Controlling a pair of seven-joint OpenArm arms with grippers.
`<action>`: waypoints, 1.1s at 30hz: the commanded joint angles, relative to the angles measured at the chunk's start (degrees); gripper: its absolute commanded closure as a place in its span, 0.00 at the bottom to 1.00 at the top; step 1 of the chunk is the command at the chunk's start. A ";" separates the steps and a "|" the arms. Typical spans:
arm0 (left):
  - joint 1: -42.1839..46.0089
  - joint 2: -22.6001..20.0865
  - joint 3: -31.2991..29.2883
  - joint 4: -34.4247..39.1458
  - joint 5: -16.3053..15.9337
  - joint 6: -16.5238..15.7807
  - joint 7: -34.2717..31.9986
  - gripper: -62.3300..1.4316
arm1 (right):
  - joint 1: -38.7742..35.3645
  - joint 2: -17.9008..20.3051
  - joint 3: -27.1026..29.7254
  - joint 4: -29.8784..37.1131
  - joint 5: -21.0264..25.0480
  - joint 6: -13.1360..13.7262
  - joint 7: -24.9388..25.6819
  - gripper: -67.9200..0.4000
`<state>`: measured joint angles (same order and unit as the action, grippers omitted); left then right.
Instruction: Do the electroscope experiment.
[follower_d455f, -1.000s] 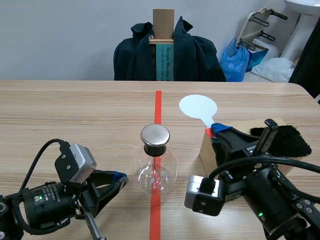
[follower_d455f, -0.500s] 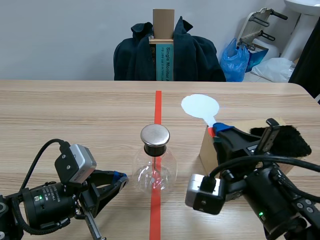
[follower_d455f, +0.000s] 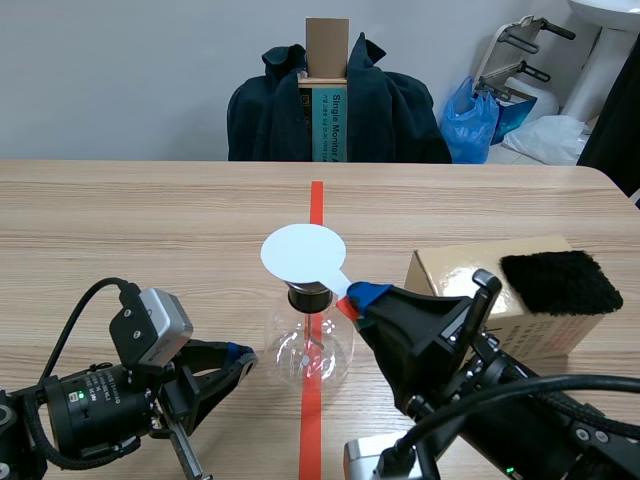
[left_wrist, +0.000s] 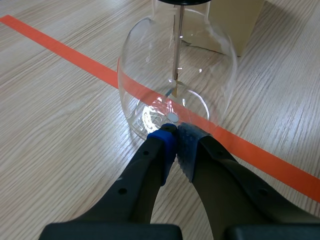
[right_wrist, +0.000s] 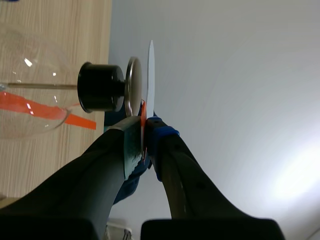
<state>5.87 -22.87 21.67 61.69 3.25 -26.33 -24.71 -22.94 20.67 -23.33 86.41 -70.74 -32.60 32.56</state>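
Observation:
The electroscope, a round glass flask (follower_d455f: 308, 348) with a black stopper and a metal cap, stands on the red tape line. A white disc paddle (follower_d455f: 303, 252) hovers flat just over the cap and hides it in the scene view. My right gripper (follower_d455f: 356, 298) is shut on the paddle's red handle. In the right wrist view the disc (right_wrist: 151, 75) is edge-on, a narrow gap from the metal cap (right_wrist: 132, 86) and black stopper (right_wrist: 100, 93), with my right gripper (right_wrist: 145, 136) pinching the handle. My left gripper (follower_d455f: 243, 361) is shut on nothing, its tips (left_wrist: 175, 144) right at the flask's (left_wrist: 175, 70) base.
A cardboard box (follower_d455f: 470, 282) stands to the right of the flask, with a black fur cloth (follower_d455f: 556, 281) lying on top. A chair draped with a dark jacket (follower_d455f: 335, 105) stands beyond the table's far edge.
My right arm has swung left with the paddle, from over the box's near corner to above the electroscope's cap. The left arm has not moved.

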 joint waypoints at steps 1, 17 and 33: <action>-0.15 0.13 -0.31 0.87 -0.37 0.13 -0.76 0.93 | -0.24 0.79 0.48 0.46 0.20 -0.81 0.76 0.98; -0.15 0.13 -0.31 0.87 -0.37 0.13 -0.76 0.93 | -0.24 0.79 0.50 0.46 0.20 -0.81 1.38 0.98; -0.13 0.11 -0.31 0.87 -0.39 0.11 -0.79 0.93 | -0.26 0.79 0.50 0.46 0.28 -0.81 -13.75 0.98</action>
<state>5.87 -22.87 21.67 61.69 3.25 -26.33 -24.71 -22.94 20.67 -23.33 86.41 -70.72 -32.60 19.27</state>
